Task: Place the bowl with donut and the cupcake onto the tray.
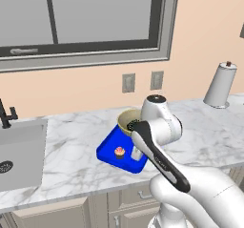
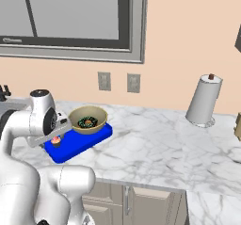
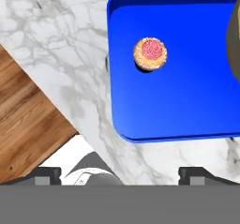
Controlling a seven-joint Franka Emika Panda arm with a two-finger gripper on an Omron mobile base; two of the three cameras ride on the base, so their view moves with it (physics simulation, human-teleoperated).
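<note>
We see the blue tray [image 1: 107,148] lying on the marble counter [image 1: 71,160] near its front edge, and both task items already rest on it. The cupcake [image 1: 119,152] stands upright on the tray floor toward the nearer end, apart from the rim, its pink frosting and red dot facing up; in the hand view it [image 3: 150,54] appears from directly above, sitting alone on bare blue. The tan bowl [image 2: 88,119] sits at the far end of the tray, overhanging the rim slightly, and the dark sprinkled donut [image 2: 87,122] lies inside it. In the hand view we catch only a sliver of the bowl's edge [image 3: 233,35] at the right border. Our gripper [image 3: 119,174] hangs above the tray's near edge and the counter beside it, its two dark fingertips [image 3: 47,173] spread wide apart with nothing between them, touching neither cupcake nor tray. To the left of the tray the sink [image 1: 21,150] is set into the counter, and well to the right a paper towel roll [image 2: 203,100] stands upright by the wall. Two outlets [image 2: 118,82] sit on the wall below the window [image 2: 70,17].
</note>
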